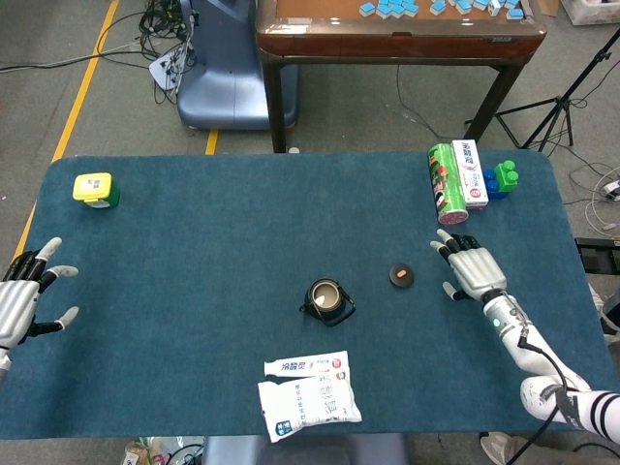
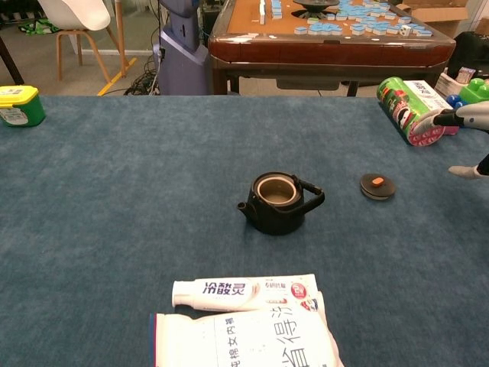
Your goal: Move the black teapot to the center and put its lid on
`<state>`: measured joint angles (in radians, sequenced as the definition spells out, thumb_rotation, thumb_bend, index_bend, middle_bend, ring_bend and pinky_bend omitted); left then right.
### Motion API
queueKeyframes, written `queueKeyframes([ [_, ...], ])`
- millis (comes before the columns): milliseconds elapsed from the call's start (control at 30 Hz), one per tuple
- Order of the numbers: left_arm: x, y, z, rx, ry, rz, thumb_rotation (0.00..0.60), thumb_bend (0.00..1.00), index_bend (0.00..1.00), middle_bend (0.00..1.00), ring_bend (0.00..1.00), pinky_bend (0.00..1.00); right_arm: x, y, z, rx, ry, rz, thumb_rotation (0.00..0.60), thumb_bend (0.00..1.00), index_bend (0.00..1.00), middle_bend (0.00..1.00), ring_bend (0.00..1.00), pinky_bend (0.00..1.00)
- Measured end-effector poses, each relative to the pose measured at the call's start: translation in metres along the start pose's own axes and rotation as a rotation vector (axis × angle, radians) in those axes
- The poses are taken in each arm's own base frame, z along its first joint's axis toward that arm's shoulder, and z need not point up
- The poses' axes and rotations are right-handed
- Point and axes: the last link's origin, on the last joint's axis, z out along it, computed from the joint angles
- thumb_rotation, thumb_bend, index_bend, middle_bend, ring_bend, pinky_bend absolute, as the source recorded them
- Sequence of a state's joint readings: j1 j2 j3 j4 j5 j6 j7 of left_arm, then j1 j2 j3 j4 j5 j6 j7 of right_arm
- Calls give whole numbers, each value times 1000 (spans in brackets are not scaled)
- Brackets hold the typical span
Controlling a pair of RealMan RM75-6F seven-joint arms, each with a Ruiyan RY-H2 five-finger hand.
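**A:** Where does the black teapot [image 1: 328, 300] stand?

**B:** Near the middle of the blue felt table [image 1: 242, 223], slightly toward the robot's edge. It sits upright and uncovered, its pale inside showing, spout at about 8 o'clock in the chest view and the bail handle folded toward 3 o'clock.

**A:** And the lid [image 1: 402, 276]?

**B:** Flat on the felt at roughly 2 o'clock from the pot, apart from it; black, with a small orange knob on top.

**A:** Are the hands on anything?

**B:** No. The right hand [image 1: 470, 265] hovers just at 3 o'clock of the lid, fingers spread, palm down, holding nothing and clear of the lid. In the chest view only part of it shows at the right edge. The left hand [image 1: 21, 302] is far out at 9 o'clock by the table edge, fingers splayed and empty.

**A:** Anything readable?

**B:** At 6 o'clock from the pot lies a white toothpaste tube [image 2: 244, 290] printed 冷酸灵, touching a white pack [image 2: 244, 340] with blue Chinese characters, cut off by the frame. At 1 o'clock, far corner, a green cylindrical can [image 1: 446, 183] lies beside a white and red box [image 1: 470, 172]; their print is too small to read. Green and blue toy bricks [image 1: 502, 179] sit just beyond. At 10 o'clock, a yellow-lidded green container [image 1: 95, 188].
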<state>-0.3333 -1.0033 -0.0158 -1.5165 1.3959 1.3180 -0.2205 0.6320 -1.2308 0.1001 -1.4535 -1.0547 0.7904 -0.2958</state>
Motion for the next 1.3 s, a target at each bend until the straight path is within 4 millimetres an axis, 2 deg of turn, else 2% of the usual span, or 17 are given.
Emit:
queueKeyframes([
  [200, -1, 12, -10, -70, 28, 12, 600, 257, 296, 0, 0, 0, -7, -5, 8, 4, -15, 1, 600, 407, 98, 0, 0, 0],
  [400, -9, 21, -20, -100, 31, 29, 600, 257, 297, 0, 0, 0, -11, -19, 18, 33, -31, -6, 600, 407, 98, 0, 0, 0],
  [967, -12, 15, -15, -68, 14, 11, 600, 256, 301, 0, 0, 0, -24, -46, 43, 64, -78, -49, 600, 407, 98, 0, 0, 0],
  [1300, -11, 10, -12, -51, 12, 10, 600, 257, 303, 0, 0, 0, -28, -52, 50, 66, -97, -61, 600, 407, 98, 0, 0, 0],
])
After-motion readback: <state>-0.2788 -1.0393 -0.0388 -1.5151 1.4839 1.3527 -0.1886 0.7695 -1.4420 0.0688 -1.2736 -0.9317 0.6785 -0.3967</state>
